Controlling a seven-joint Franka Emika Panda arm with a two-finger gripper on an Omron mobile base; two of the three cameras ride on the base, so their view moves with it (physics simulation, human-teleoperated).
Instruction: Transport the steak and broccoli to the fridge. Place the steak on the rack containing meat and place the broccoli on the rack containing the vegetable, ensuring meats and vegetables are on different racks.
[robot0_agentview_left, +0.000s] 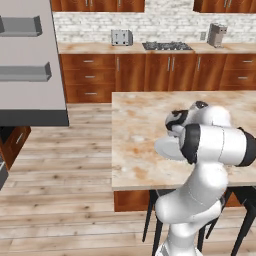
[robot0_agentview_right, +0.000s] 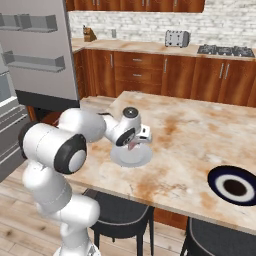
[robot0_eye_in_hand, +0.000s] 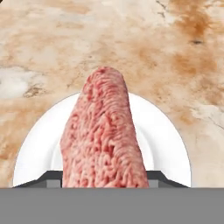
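Pinkish-red steak (robot0_eye_in_hand: 103, 135) clamped between jaws of gripper (robot0_agentview_right: 134, 145), long axis running straight out ahead of fingertips, just above white plate (robot0_eye_in_hand: 168, 140) on island counter (robot0_agentview_right: 190, 135). Fridge (robot0_agentview_right: 32, 55) well off behind gripper.

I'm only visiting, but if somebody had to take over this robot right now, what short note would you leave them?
Gripper: closed on the steak, low over the white plate on the island counter.
Steak: between the fingers; whether it has left the plate, I cannot tell.
Broccoli: I can't place it from here.
Fridge: door open, to the arm's left.
Done: steak gripped.
Left: carry the steak to the meat rack, then move the broccoli to the vegetable rack.
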